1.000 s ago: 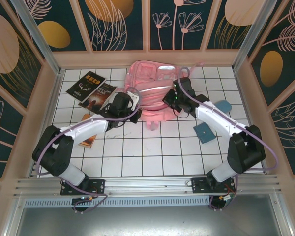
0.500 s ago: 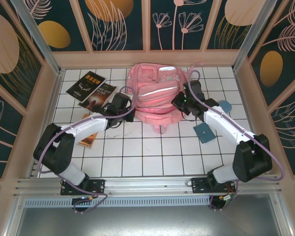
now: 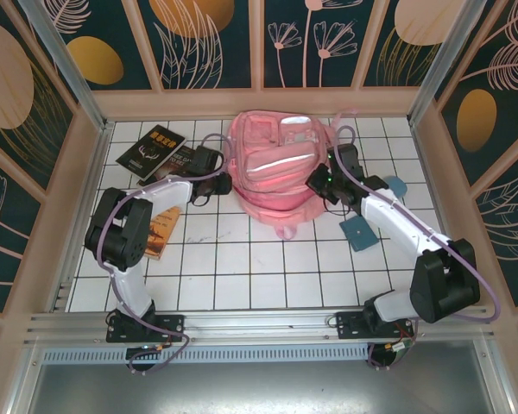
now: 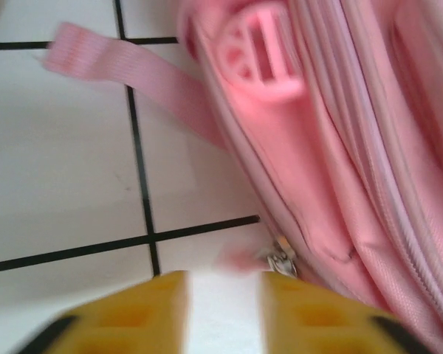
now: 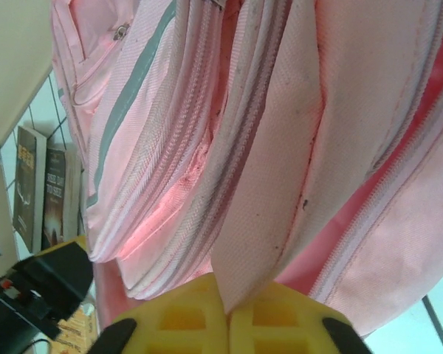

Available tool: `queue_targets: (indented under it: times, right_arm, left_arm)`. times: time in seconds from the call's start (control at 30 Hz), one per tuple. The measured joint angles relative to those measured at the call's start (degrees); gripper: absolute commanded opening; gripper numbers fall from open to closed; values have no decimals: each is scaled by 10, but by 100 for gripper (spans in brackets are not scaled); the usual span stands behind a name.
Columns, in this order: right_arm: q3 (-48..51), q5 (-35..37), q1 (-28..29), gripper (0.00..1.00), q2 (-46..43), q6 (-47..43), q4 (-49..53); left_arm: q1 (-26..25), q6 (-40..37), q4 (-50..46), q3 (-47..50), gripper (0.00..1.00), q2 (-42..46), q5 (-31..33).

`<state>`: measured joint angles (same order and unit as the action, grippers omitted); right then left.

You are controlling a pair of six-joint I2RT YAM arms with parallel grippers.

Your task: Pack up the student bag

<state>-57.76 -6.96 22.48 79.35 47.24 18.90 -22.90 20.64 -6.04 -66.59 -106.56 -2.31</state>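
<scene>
The student bag [image 3: 276, 168], a big pink backpack with a silver strip, lies at the back middle of the tiled table. My left gripper [image 3: 217, 183] sits at the bag's left edge. In the left wrist view it [image 4: 225, 310] is open with white tile between its yellow fingers. A metal zipper pull [image 4: 282, 261] lies just past the right finger, and a loose pink strap [image 4: 125, 70] runs across the tile. My right gripper [image 3: 320, 184] is at the bag's right side. In the right wrist view it [image 5: 229, 313] is shut on a flap of the bag's pink fabric [image 5: 280, 184].
Two dark books [image 3: 151, 148] [image 3: 178, 164] lie left of the bag, and an orange book [image 3: 158, 235] is under the left arm. A blue flat case [image 3: 359, 232] and a smaller blue piece [image 3: 394, 185] lie to the right. Walls enclose the table.
The bag has shifted right as my right gripper pulled its fabric. My left arm has folded back to the left, with its gripper still at the bag's left edge.
</scene>
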Motion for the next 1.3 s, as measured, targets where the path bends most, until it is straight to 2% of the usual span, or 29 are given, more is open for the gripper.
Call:
queue_targets:
  times: [0.03,0.1,0.17,0.27,0.37,0.53,0.73,0.93,1.07,1.3]
  right_arm:
    - [7,0,0,51,-5,-2,0]
    - [18,2,1,66,-17,-7,2]
    - [26,9,5,73,-35,-14,2]
    - [31,17,14,78,-61,-29,2]
    - [31,31,33,79,-73,-42,0]
    - [31,39,76,80,-59,-50,-11]
    - [21,37,125,80,-1,-49,-37]
    - [-4,35,151,80,34,-49,-48]
    - [-15,35,154,80,42,-49,-57]
    - [-17,35,154,79,55,-43,-59]
  left_arm:
    - [4,7,-4,0,63,6,3]
    - [12,17,-16,7,72,28,15]
    - [20,32,-27,29,80,72,29]
    - [38,63,-50,72,88,152,53]
    - [67,101,-74,127,94,228,86]
    - [120,156,-129,222,96,297,138]
    - [144,185,-148,281,97,293,137]
    - [145,191,-126,294,89,284,102]
    - [118,202,-97,299,87,284,82]
    - [7,273,-53,301,84,285,9]
